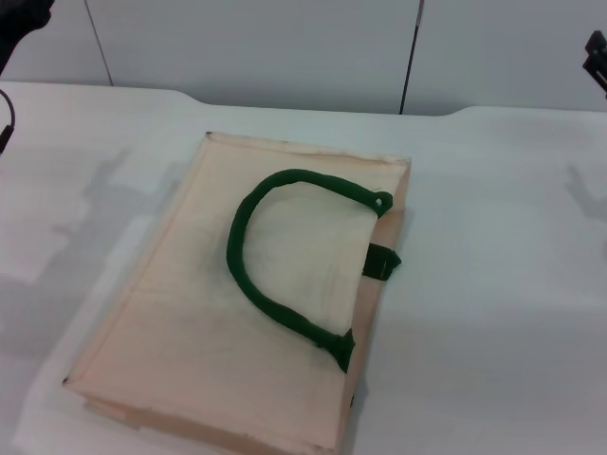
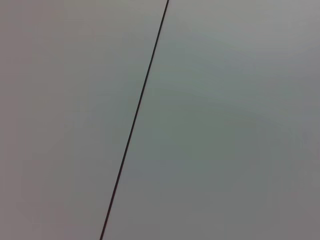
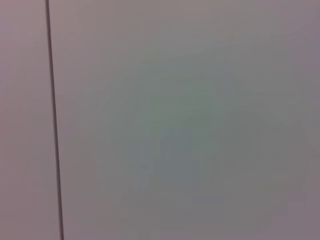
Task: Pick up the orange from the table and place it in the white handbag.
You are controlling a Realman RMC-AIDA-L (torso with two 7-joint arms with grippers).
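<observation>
The white handbag [image 1: 237, 313] lies flat on the white table [image 1: 493, 284], in the middle of the head view, its dark green loop handle [image 1: 275, 256] on top and a green tab [image 1: 381, 262] at its right edge. The orange is not in view in any frame. My left arm [image 1: 19, 24] shows only as a dark part at the top left corner, raised off the table. My right arm [image 1: 596, 57] shows as a dark part at the top right edge. Both wrist views show only a plain grey wall panel with a dark seam [image 2: 135, 120].
A grey panelled wall [image 1: 285, 47] stands behind the table's far edge, with a dark vertical seam [image 1: 410, 57]. A dark cable [image 1: 8, 118] hangs at the left edge. Bare tabletop lies left and right of the bag.
</observation>
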